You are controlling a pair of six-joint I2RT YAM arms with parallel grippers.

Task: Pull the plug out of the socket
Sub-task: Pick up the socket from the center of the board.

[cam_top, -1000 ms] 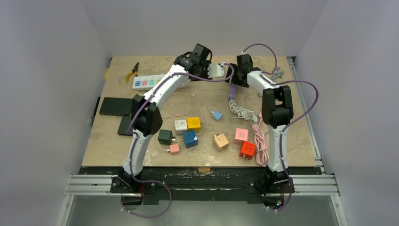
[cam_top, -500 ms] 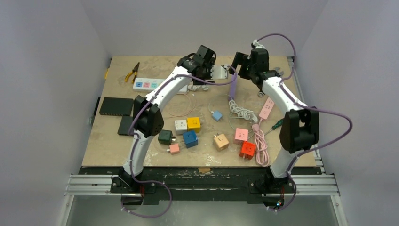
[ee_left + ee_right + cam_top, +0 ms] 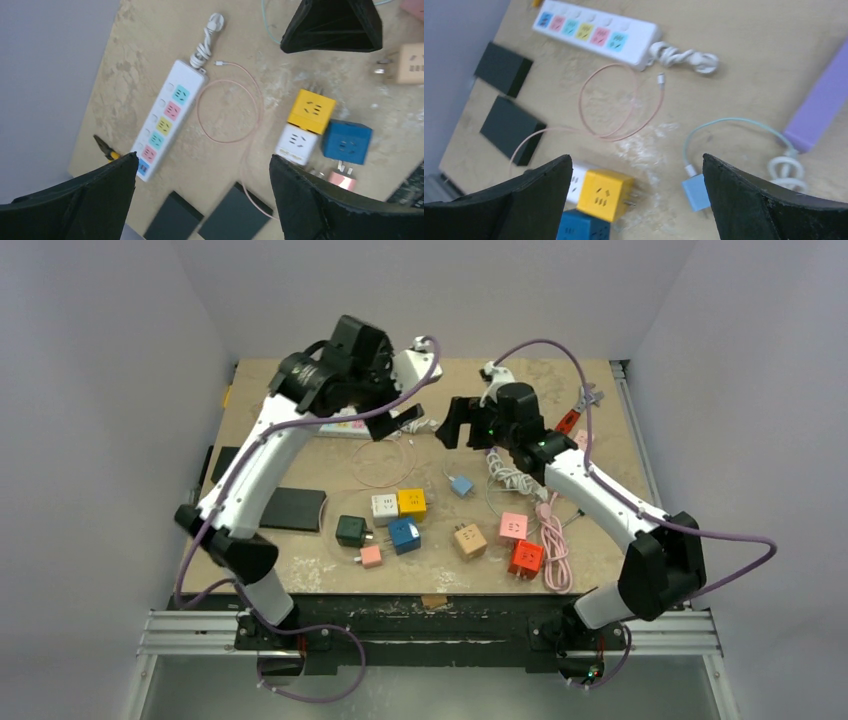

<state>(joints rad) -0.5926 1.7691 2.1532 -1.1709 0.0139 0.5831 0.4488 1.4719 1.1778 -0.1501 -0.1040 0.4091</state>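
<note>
The white power strip [image 3: 162, 120] with coloured sockets lies at the far left of the table. Its white plug [image 3: 216, 21] on a coiled cord rests loose on the wood, also visible as the plug [image 3: 706, 62] in the right wrist view. It lies apart from the purple socket strip [image 3: 819, 105]. My left gripper [image 3: 202, 160] hangs open high above the table with nothing between its fingers. Beside it my right gripper [image 3: 636, 159] is open and empty too. From above, the left gripper [image 3: 392, 410] and right gripper [image 3: 462, 432] face each other over the table's far middle.
Socket cubes lie mid-table: yellow [image 3: 411, 502], white [image 3: 384, 506], blue [image 3: 404, 534], dark green [image 3: 351, 530], tan [image 3: 469, 540], pink [image 3: 512, 527], red [image 3: 525, 557]. A blue charger [image 3: 460, 485], pink cables [image 3: 552, 540], black boxes [image 3: 290, 508] and pliers [image 3: 107, 150] are also there.
Both grippers have opened wide and risen from the far middle. The left arm swung up and to the left. The right arm pulled back toward the table's middle.
</note>
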